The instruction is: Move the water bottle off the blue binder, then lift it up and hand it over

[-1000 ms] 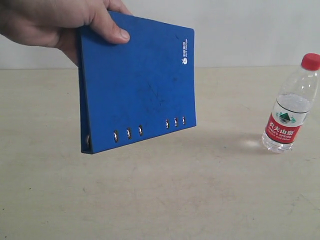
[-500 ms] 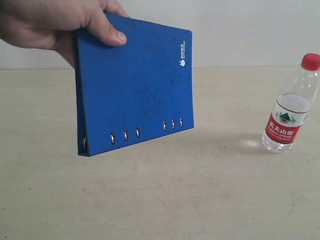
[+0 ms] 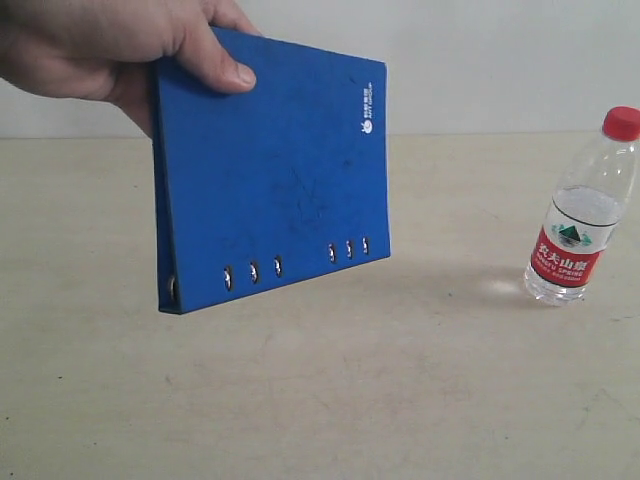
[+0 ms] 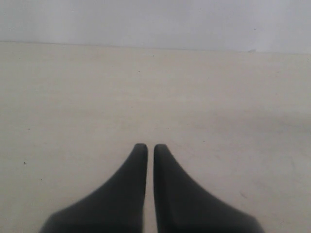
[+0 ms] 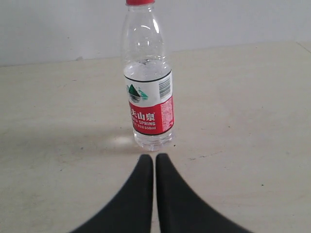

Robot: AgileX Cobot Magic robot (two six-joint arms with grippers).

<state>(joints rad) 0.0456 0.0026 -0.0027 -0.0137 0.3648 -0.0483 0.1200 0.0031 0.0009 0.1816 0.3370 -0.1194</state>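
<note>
A person's hand [image 3: 100, 45] holds the blue binder [image 3: 270, 170] up in the air over the left half of the table, tilted, rivets along its lower edge. The water bottle [image 3: 582, 215] stands upright on the table at the right, red cap on top. It also shows in the right wrist view as the water bottle [image 5: 148, 82], just beyond my right gripper [image 5: 154, 157], which is shut and empty. My left gripper [image 4: 146, 147] is shut over bare tabletop, holding nothing. Neither gripper shows in the exterior view.
The beige table [image 3: 330, 390] runs back to a pale wall [image 3: 500, 60]. The bottle casts a faint shadow on the table to its left.
The held binder has shifted slightly, a little left then back, staying in the air. The bottle has not moved.
</note>
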